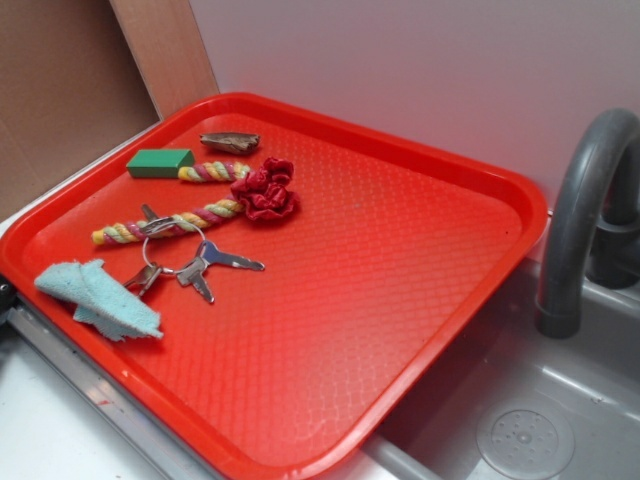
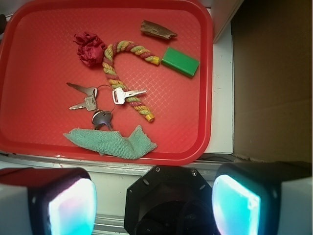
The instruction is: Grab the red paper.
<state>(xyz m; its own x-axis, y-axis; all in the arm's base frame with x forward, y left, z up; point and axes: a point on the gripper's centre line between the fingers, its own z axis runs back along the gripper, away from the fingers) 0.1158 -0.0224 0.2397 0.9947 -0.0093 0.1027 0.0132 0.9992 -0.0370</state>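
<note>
- Red paper, a small dark-red ruffled wad, lies loose on the red tray, touching the bend of the multicoloured rope, on the side away from the green block.
- Taking that rope as landmark: a bunch of keys overlaps its lower stretch, a pale-blue cloth scrap lies beyond the keys towards me, and a brown scrap lies past its upper end.
- My gripper sits off the tray, on the cloth scrap's side, its two fingers spread wide with nothing between them.
- Nothing of the task looks done yet: the paper is untouched.
- Left, as I judge it: cross over the keys and rope, come down on the wad, close and lift.
</note>
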